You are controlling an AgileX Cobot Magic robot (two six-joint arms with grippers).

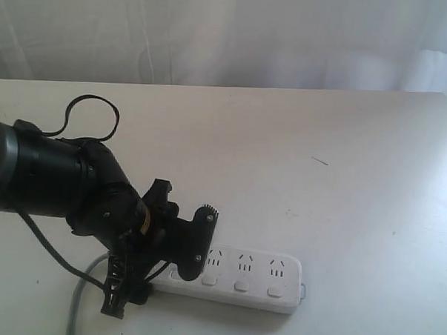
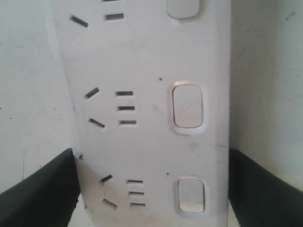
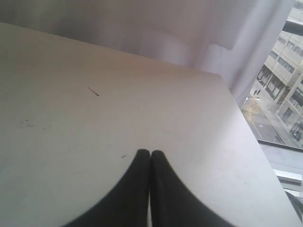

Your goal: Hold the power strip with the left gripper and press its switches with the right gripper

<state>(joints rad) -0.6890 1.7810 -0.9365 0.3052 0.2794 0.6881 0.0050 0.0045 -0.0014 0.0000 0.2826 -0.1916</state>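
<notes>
Right now the long flat white plastic power strip (image 1: 257,276) lies on the pale tabletop (image 1: 321,142), low in the exterior view, w/ its grey cord (image 1: 75,309) trailing off the L end. The black left gripper (image 2: 152,158), looped cable on its arm, straddles the strip's L half. Its jaws are wide, one black finger (image 2: 42,194) against each long edge, clamping the strip across its width. Small square white switches (image 2: 188,106) sit btwn the fingers, untouched. The black right gripper (image 3: 150,156) hangs over bare tabletop, fingers pressed together, holding nothing.
</notes>
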